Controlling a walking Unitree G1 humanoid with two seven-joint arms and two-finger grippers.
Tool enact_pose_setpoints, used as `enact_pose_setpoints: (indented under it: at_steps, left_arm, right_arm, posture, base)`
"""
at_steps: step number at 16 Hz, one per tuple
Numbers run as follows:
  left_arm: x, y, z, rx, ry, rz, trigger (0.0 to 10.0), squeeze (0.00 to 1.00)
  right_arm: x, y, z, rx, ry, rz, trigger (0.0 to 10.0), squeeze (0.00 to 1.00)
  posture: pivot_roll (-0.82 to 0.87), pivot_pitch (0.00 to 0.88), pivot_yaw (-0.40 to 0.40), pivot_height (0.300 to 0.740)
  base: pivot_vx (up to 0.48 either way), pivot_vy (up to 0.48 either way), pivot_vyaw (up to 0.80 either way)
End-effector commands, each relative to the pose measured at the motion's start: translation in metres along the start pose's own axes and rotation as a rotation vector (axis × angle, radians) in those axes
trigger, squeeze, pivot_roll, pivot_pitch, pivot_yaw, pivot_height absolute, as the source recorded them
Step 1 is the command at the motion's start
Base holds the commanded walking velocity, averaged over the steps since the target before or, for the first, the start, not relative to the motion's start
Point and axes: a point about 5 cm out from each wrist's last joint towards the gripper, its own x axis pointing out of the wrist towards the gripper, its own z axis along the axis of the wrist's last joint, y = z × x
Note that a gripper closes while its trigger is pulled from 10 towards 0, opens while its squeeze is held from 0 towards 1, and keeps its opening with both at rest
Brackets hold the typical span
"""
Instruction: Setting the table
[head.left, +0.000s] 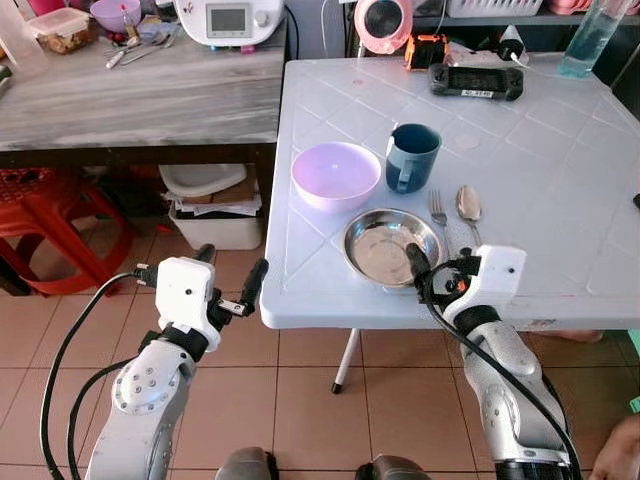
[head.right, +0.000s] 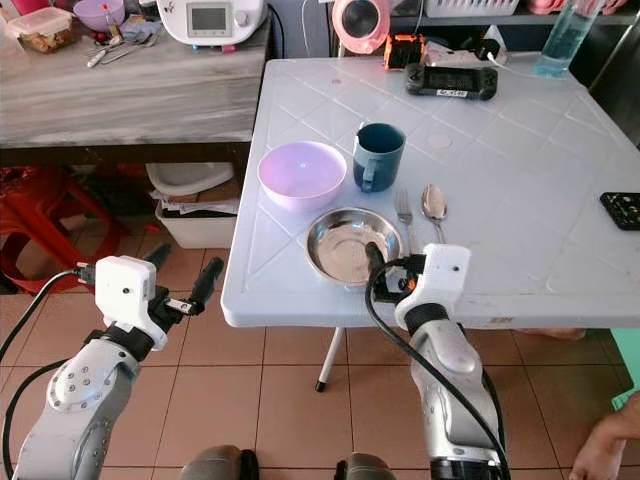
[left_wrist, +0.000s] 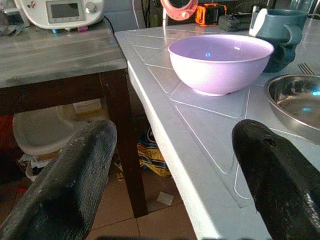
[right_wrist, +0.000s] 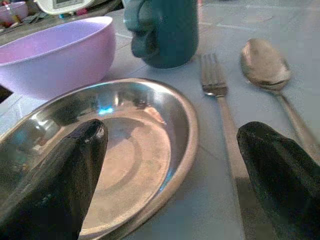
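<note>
now the right gripper (head.left: 432, 268), fingers apart, straddles the rim of a shiny round steel plate (head.left: 385, 245) on the white table (head.left: 540, 190).

Silver arms, white wrist blocks, black cables — black-fingered grippers.

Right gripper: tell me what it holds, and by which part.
Nothing. The right gripper is open, its jaws straddling the near rim of the metal plate without closing on it.
</note>
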Motion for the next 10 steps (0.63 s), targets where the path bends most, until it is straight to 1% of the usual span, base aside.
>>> enact_pose_setpoints:
  at_steps: [1,4,5,7,8,9,10]
  left_arm:
    - [0.0,0.001,0.004,0.013,-0.008,0.001,10.0,0.0]
    - [0.0,0.0,0.004,0.011,-0.007,0.004,10.0,0.0]
    - [0.0,0.0,0.004,0.011,-0.006,0.004,10.0,0.0]
    - [0.0,-0.001,0.004,0.009,-0.007,0.004,10.0,0.0]
    - [0.0,-0.001,0.004,0.009,-0.007,0.003,10.0,0.0]
    - [0.0,-0.001,0.004,0.008,-0.007,0.003,10.0,0.0]
    - [0.0,-0.002,0.004,0.007,-0.007,0.004,10.0,0.0]
  right_arm:
    - [0.002,0.003,-0.001,0.014,0.018,0.024,10.0,0.0]
    - [0.0,0.009,-0.005,0.046,0.042,0.066,10.0,0.0]
    - [0.0,0.013,-0.006,0.067,0.058,0.107,10.0,0.0]
    - [0.0,0.016,-0.007,0.077,0.071,0.131,10.0,0.0]
    - [0.0,0.016,-0.007,0.076,0.077,0.133,10.0,0.0]
    - [-0.001,0.015,-0.011,0.075,0.106,0.126,10.0,0.0]
    - [-0.002,0.015,-0.013,0.089,0.116,0.125,10.0,0.0]
  posture:
    - [0.08,0.069,0.045,0.74]
    - [0.08,0.071,0.042,0.74]
    - [0.08,0.071,0.042,0.74]
    - [0.08,0.072,0.041,0.74]
    - [0.08,0.072,0.04,0.74]
    - [0.08,0.073,0.038,0.74]
    - [0.07,0.074,0.037,0.74]
  base:
    - [0.0,0.0,0.0]
    - [0.0,0.0,0.0]
    - [0.0,0.0,0.0]
    - [0.0,0.0,0.0]
    - [0.0,0.0,0.0]
    - [0.0,0.0,0.0]
    - [0.0,0.0,0.0]
